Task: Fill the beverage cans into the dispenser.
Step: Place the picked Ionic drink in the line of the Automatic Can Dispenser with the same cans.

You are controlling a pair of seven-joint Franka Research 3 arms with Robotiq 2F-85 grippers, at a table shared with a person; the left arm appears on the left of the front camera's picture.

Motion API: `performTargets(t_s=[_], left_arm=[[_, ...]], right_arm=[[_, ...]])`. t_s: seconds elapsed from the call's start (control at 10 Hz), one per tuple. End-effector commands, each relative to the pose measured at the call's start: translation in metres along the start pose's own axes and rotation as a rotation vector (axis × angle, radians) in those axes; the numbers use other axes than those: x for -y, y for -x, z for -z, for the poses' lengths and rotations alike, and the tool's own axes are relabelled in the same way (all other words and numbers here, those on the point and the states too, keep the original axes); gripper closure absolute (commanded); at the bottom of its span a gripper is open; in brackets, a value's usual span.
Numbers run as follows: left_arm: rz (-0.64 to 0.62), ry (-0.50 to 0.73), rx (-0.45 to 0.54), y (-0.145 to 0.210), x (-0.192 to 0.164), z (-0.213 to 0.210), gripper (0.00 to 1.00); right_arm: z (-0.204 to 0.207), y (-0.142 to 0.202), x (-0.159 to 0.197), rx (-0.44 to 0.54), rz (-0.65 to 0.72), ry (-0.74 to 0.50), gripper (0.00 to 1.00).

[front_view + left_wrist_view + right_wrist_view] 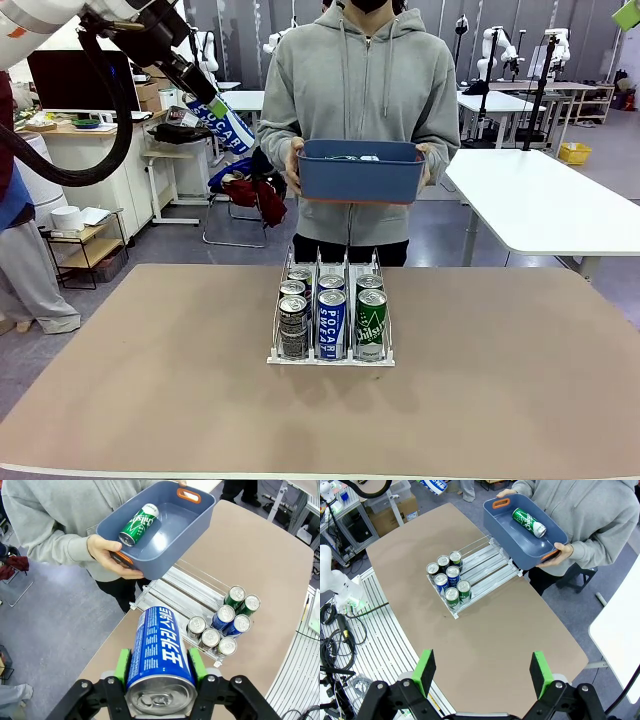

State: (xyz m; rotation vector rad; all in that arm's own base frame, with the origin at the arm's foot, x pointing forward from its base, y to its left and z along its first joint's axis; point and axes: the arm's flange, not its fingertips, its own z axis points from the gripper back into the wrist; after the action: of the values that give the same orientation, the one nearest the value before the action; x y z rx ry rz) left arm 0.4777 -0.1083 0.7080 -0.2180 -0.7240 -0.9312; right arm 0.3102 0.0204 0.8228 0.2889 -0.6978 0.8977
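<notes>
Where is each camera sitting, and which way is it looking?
Front view: from the robot's side, looks across the table at the person holding a blue bin; the left arm holds a blue can high.
Left wrist view: on the left wrist, looks down past the left fingers, shut on the blue can, toward bin and rack.
Right wrist view: on the right wrist, high up, looks down at the table; open right fingers show.
Both wrist views share the green can in the bin.
</notes>
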Motion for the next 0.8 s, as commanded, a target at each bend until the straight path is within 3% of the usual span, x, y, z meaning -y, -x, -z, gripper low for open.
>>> performTargets(t_s=[0.0,0.3,0.5,0.7], left_arm=[[-0.036,-0.039,0.023,-0.002,0.009,-0.002,0.43],[-0.091,-0.137,-0.069,-0.011,0.059,-0.002,0.43],[0.000,-0.101,-0.133,-0.007,0.107,0.007,0.43],[0.056,-0.037,-0.153,-0.005,0.130,0.019,0.43]], right_arm=[[0.003,0.003,-0.003,0.021,0.000,-0.013,0.00],[0.003,0.003,-0.003,0.021,0.000,-0.013,0.00],[0.003,0.003,-0.003,0.021,0.000,-0.013,0.00],[0.003,0.003,-0.003,0.021,0.000,-0.013,0.00]])
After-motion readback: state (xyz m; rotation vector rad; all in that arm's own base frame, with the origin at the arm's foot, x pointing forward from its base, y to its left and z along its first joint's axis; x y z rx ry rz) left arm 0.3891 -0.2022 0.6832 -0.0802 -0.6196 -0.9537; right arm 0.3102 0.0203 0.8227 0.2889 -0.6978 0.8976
